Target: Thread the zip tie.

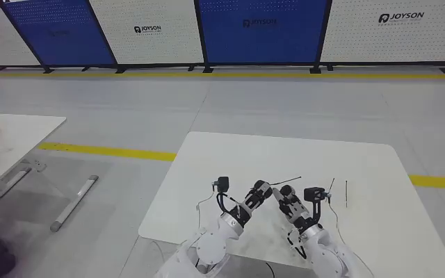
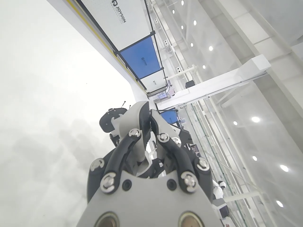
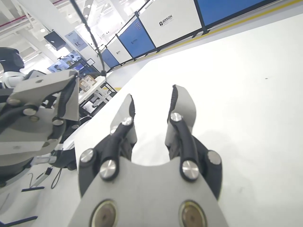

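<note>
L gripper is clamping one zip tie by its near end. The strap is running out over the table toward far right, just past R gripper. R's fingers are standing apart, empty, with the tie beside them, not between. R arm is sitting nearer the free end. Two spare strips, prob. ties, are lying further right.

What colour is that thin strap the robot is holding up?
Black. The zip tie shows best in the right wrist view.

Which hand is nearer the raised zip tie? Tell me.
Left. The left hand is shut on the zip tie, holding one end; the right hand is open just beside it, not touching.
</note>
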Motion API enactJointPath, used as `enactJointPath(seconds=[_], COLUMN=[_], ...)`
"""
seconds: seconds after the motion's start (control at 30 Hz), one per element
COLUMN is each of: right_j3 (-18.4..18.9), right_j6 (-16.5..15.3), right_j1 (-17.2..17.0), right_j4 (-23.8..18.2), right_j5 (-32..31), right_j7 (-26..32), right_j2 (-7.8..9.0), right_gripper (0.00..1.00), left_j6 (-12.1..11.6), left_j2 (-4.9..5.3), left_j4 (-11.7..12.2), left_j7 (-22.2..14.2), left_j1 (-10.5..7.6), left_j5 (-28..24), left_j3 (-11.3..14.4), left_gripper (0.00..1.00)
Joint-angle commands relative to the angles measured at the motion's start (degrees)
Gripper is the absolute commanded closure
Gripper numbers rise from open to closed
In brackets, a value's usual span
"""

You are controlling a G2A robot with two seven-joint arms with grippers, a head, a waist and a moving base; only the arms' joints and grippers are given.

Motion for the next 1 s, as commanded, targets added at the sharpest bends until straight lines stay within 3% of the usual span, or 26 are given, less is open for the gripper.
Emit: enactJointPath(seconds=[0.0, 0.2, 0.53, 0.97], right_j3=[0.1, 0.4, 0.9, 1.5], right_j6=[-0.2, -1.1, -1.8, -2.6], right_j1=[-0.2, -0.8, -1.5, -1.9], right_j4=[-0.3, -1.2, -2.1, -2.4], right_j5=[-0.1, -0.5, -1.0, -0.7], right_j7=[-0.2, 0.0, -0.7, -1.0], right_j2=[-0.01, 0.01, -0.06, -0.20], right_gripper=[0.71, 0.66, 0.67, 0.75], left_j6=[0.1, 0.4, 1.2, 1.0], left_j2=[-0.01, -0.13, -0.35, -0.36], left_j4=[0.2, 0.7, 2.1, 2.1], left_j7=[0.0, 0.4, 1.6, 1.2], left_j1=[-0.07, -0.44, -1.05, -0.92], left_j5=[0.2, 1.2, 3.3, 4.3], left_j3=[0.1, 0.8, 1.8, 2.3], left_gripper=[1.00, 1.00, 1.00, 1.00])
